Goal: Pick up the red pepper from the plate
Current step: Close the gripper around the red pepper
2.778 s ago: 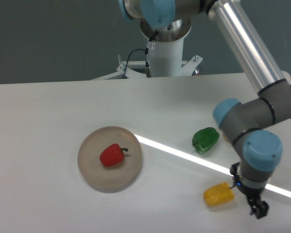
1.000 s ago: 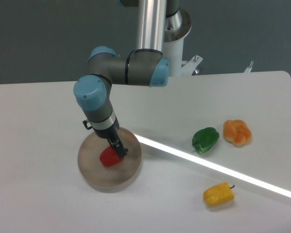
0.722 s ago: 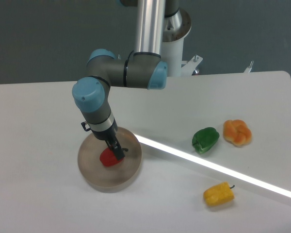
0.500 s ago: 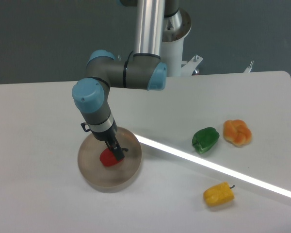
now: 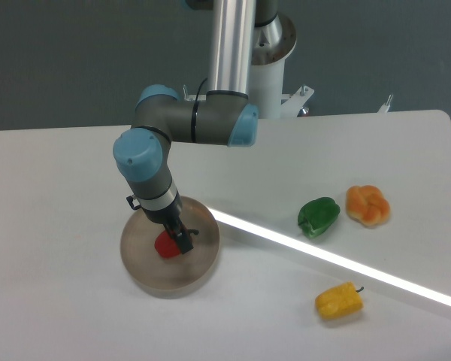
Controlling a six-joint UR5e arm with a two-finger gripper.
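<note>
The red pepper (image 5: 164,246) lies near the middle of the round beige plate (image 5: 146,274) at the table's left. My gripper (image 5: 182,243) reaches straight down onto the pepper's right side, its dark fingers covering part of it and the stem. The fingers are open, not closed against the pepper. The pepper rests on the plate.
A green pepper (image 5: 318,216) and a knotted bread roll (image 5: 367,205) sit at the right. A yellow pepper (image 5: 339,301) lies near the front right. A bright strip of light crosses the white table diagonally. The arm's base post (image 5: 269,71) stands at the back.
The arm swung from the front right, by the yellow pepper, over to the plate. Over the last second the gripper sank a little lower onto the red pepper.
</note>
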